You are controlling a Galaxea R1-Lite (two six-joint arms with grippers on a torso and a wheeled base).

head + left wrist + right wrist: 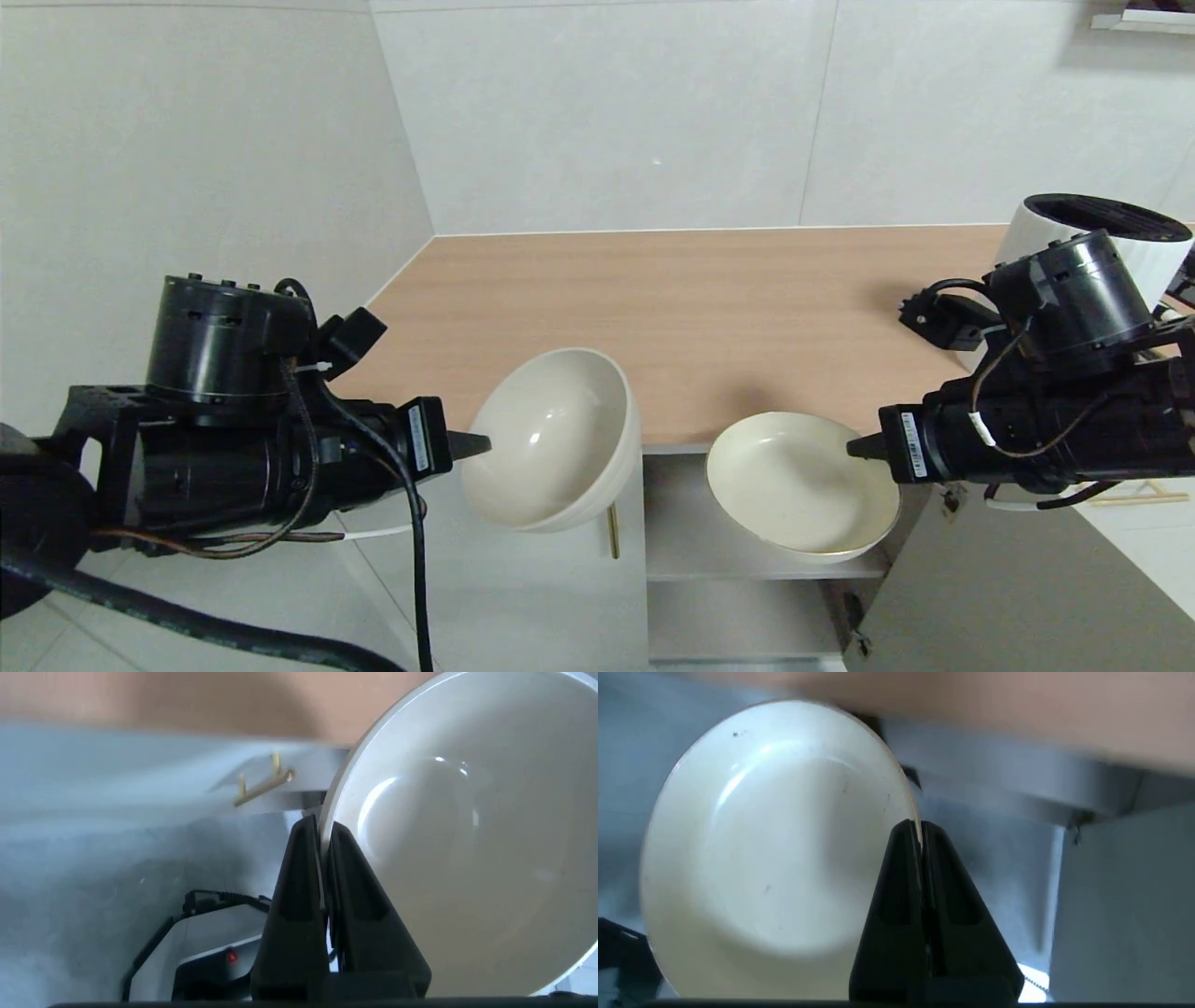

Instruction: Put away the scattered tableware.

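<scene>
Stowing step: the left claw (479, 443) clamps the bowl (551, 439) by its rim and the right claw (855, 448) the plate (798, 485), both off the desk (700, 308) near edge. Next, probably, lower them onto the open cabinet shelf (677, 546).

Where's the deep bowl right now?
In the head view the deep bowl hangs left of the plate, pinched by the left gripper, in front of the counter.

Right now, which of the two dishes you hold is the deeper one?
The bowl in the left pincer: tall curved sides. The plate in the right pincer is shallow.
</scene>
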